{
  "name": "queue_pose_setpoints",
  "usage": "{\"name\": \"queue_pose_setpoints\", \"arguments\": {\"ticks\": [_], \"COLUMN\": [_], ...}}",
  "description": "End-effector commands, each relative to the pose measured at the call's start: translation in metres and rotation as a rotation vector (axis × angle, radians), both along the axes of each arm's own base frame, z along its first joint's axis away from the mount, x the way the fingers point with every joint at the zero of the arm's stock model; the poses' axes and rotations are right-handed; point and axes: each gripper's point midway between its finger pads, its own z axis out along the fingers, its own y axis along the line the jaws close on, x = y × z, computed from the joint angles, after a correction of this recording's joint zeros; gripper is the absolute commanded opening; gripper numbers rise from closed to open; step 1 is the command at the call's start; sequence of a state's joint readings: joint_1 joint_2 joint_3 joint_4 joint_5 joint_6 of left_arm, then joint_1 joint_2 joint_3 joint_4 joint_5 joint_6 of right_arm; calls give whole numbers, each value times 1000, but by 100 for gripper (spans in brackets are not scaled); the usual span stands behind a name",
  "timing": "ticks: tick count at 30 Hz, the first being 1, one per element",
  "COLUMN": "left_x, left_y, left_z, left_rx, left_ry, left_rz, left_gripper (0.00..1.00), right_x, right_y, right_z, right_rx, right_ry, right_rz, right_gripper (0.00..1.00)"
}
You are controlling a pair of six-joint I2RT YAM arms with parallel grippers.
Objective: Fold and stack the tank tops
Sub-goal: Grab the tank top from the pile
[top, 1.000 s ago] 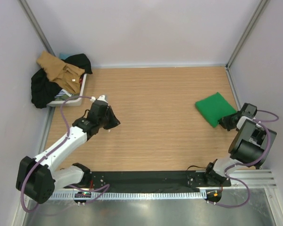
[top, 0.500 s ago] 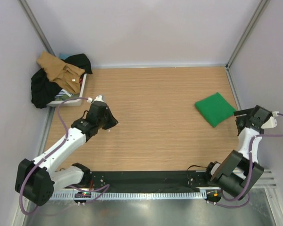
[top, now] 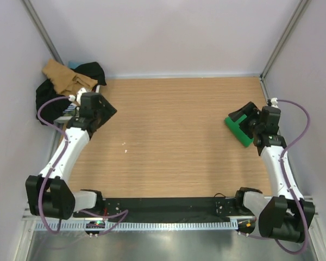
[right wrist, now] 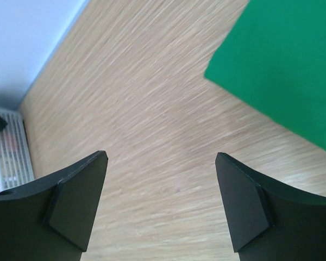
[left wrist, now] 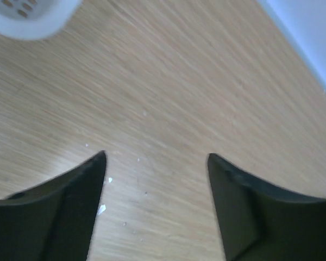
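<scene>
While the left gripper (left wrist: 156, 155) and right gripper (right wrist: 161, 154) gape empty, the green tank top (right wrist: 282, 60) lies folded.

- I see the table (top: 179, 147) as pale wood grain, smooth and matt.
- Green tank top (top: 239, 135), right: soft, matt, smooth cloth.
- Tan tank top (top: 62, 76), far left: rumpled matt cloth.
- Left gripper (left wrist: 156, 157) and right gripper (right wrist: 160, 157): matt black, plastic-looking.

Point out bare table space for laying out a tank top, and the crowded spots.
Free: the wide middle of the table, from the left pincer across to the green tank top. Crowded: the far-left corner, heaped with the tan tank top and black clothes.
</scene>
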State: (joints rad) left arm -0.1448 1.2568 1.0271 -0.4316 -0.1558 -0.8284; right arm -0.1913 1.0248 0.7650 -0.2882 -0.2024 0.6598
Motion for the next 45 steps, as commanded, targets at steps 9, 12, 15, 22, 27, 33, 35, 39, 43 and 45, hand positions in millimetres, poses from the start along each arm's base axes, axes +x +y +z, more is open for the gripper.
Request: {"name": "queue_pose_setpoints", "arguments": {"ticks": [9,12,15,22,27,33,35,39,43,45], "left_x": [100,131,158,198,213,225,226,220,187,172], "left_y": [106,130,157,192,192,195,198,189,182,180], "left_z": [74,81,77,31,-4,-38,-38,-7,14,61], "left_rx": [-33,32,88,172,184,172,144,108,73,55], "left_ry": [-123,-124,-91,23,94,110,107,29,-111,-243], "left_rz": [383,443,504,593,565,519,510,500,538,562], "left_gripper": [98,100,100,99,94,38,19,0,0,0], "right_x": [8,5,2,-1,0,0,0,0,0,-1], "right_y": [92,103,106,109,112,110,110,112,112,111], "right_z": [-18,-21,-22,-17,-22,-20,-21,-23,-22,-24], "right_rx": [-50,-60,-74,-71,-61,-67,-68,-62,-63,-68], "right_ry": [-28,-36,-39,-53,-42,-44,-44,-35,-35,-29], "right_rz": [310,340,347,372,380,379,376,385,389,386], "right_gripper": [91,89,88,88,88,86,85,84,83,82]}}
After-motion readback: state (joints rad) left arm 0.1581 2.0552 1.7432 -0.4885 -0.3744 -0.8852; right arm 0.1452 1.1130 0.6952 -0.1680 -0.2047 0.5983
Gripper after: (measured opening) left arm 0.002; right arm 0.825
